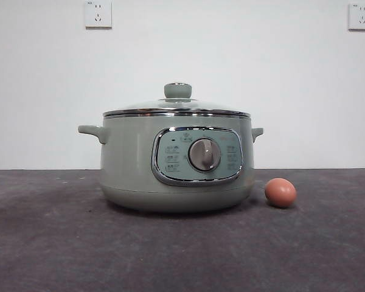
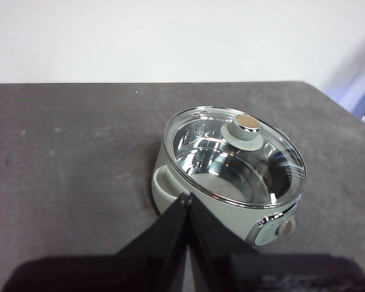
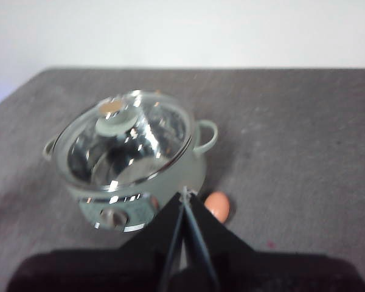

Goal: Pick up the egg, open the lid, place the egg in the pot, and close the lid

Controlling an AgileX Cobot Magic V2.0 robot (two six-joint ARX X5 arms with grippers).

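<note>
Both grippers, left [image 2: 186, 201] and right [image 3: 185, 196], pinched closed and empty above the table, egg [image 1: 280, 192] loose just beside the pot [image 1: 134, 170], lid [image 1: 177, 108] still on: a clumsy grab could roll it away.

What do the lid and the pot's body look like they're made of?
The lid looks like clear glass, since the shiny interior shows through, with a polished chrome rim and a matte green knob, probably plastic. The pot has a smooth sage-green shell, plastic or painted metal.
</note>
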